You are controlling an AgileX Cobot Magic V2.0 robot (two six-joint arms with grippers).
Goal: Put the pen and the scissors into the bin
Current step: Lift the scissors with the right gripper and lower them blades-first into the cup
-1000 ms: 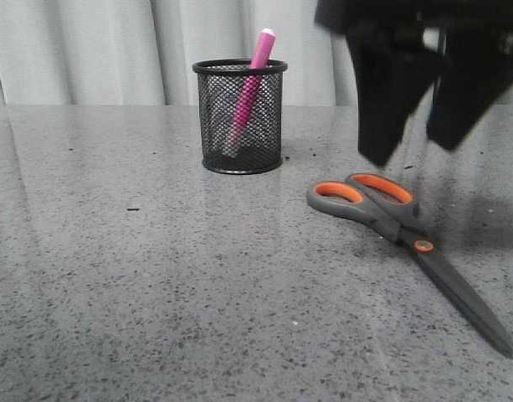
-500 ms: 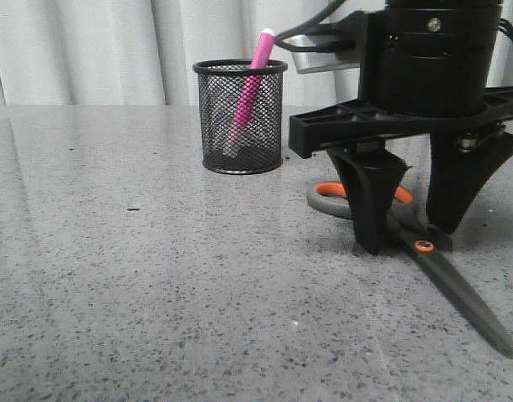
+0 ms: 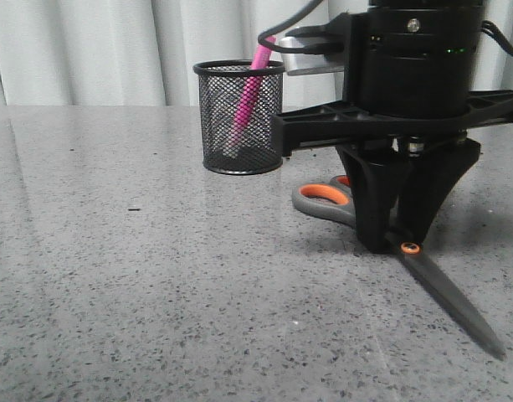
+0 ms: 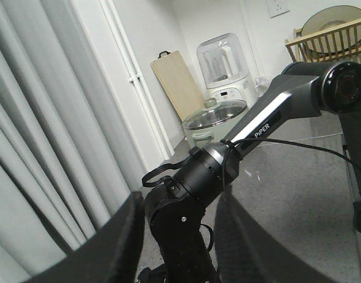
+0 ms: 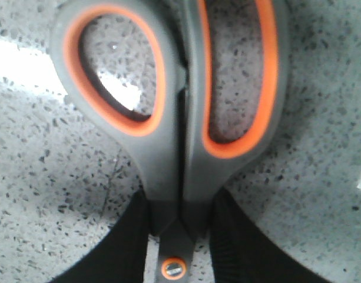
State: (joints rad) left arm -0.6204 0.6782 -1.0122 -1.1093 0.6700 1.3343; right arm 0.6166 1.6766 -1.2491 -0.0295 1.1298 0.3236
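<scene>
Front view gives me the scissors [image 3: 407, 251] flat on the table [image 3: 139, 293], blades running toward the near right edge, with my right gripper [image 3: 396, 241] pinching them just behind the orange pivot. Open tabletop lies to the left. The bin [image 3: 239, 117] stands behind, apart, with the pen [image 3: 246, 100] leaning inside. No view shows both finger loops [image 5: 115, 76] whole. My left gripper [image 4: 177, 236] is spread, holding nothing.
</scene>
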